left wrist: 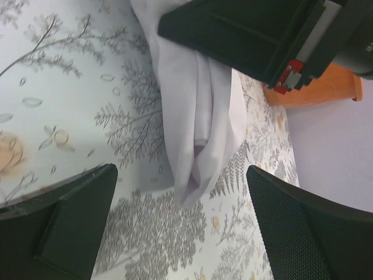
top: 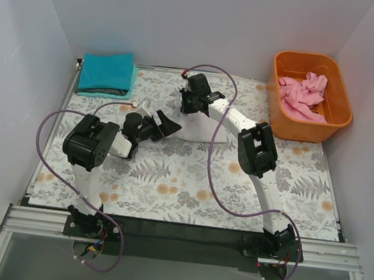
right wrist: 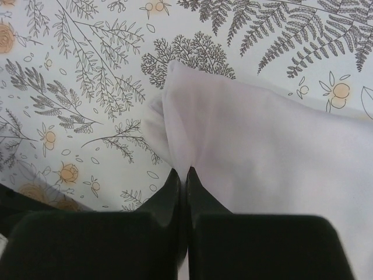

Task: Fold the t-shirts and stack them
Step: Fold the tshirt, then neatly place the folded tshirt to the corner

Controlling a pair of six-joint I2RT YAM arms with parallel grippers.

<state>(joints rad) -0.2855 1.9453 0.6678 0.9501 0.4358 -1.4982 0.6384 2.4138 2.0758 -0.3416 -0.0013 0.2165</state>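
The white t-shirt lies bunched on the floral mat at the table's middle. My right gripper stands over its far left part, shut, pinching a fold of the white t-shirt between its fingertips. My left gripper is open and empty just left of the shirt; in the left wrist view the white t-shirt's corner points between its wide-apart fingers. The teal t-shirt lies folded at the back left. The pink t-shirt lies crumpled in the orange tub.
The orange tub stands at the back right, also showing in the left wrist view. The floral mat covers the table. White walls close in the left, back and right. Purple cables loop off both arms.
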